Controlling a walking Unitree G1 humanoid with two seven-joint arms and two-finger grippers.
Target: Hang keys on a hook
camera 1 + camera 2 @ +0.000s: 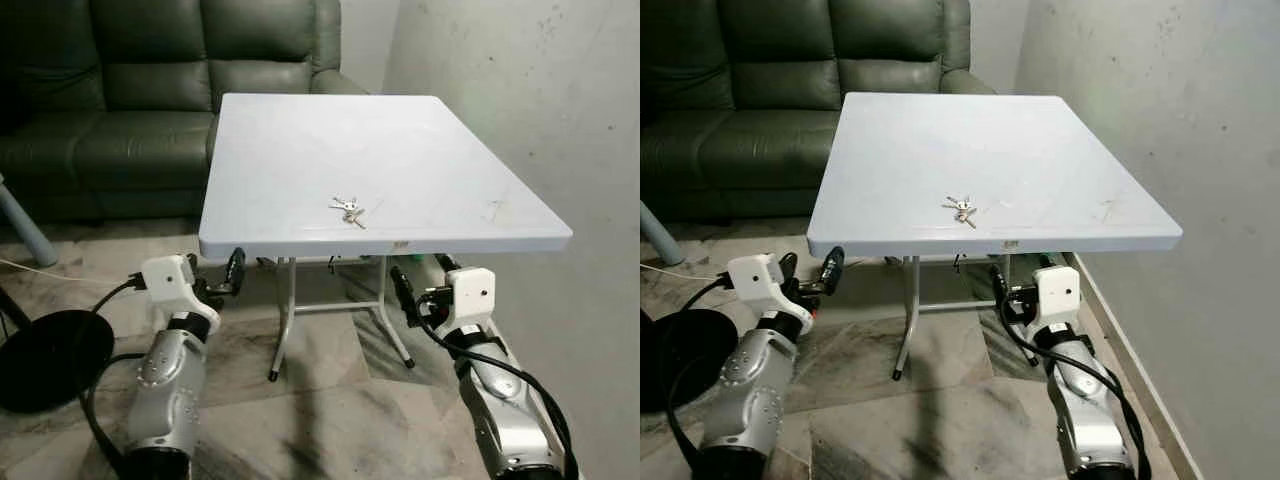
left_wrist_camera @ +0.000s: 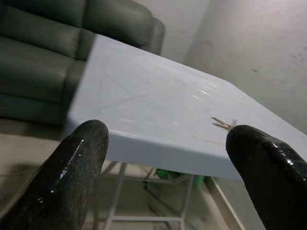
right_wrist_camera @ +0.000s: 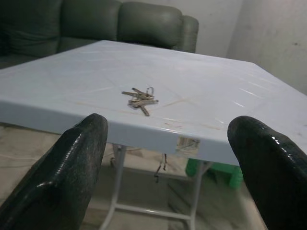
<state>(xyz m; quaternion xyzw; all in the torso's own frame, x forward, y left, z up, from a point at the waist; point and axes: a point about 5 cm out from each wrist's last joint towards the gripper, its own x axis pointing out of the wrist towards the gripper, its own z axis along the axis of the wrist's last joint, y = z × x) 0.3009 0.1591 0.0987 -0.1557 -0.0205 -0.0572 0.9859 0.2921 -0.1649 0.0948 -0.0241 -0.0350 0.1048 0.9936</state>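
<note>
The left tool (image 1: 236, 268) is hanging just in front of and slightly above the near edge of the tabletop (image 1: 300, 130), toward its left corner, with its two black fingers (image 2: 72, 167) spread wide and holding nothing. The right tool (image 1: 420, 290) is sitting in front of and slightly above the same near edge, toward the right corner, its fingers (image 3: 72, 163) likewise spread wide around nothing.

The keys (image 1: 348, 209) are lying flat on the tabletop, close to its near edge and about midway along it, between the two tools and apart from both. In the right wrist view the keys (image 3: 140, 99) are resting as a small bunch on a ring.

A white folding frame (image 1: 290, 300) is holding up the tabletop. A dark green leather sofa (image 1: 150, 90) is standing behind the tabletop's far left side, and a bare grey wall (image 1: 540, 100) is running along its right side. A black round base (image 1: 45, 355) is sitting on the floor, left of the left tool.
</note>
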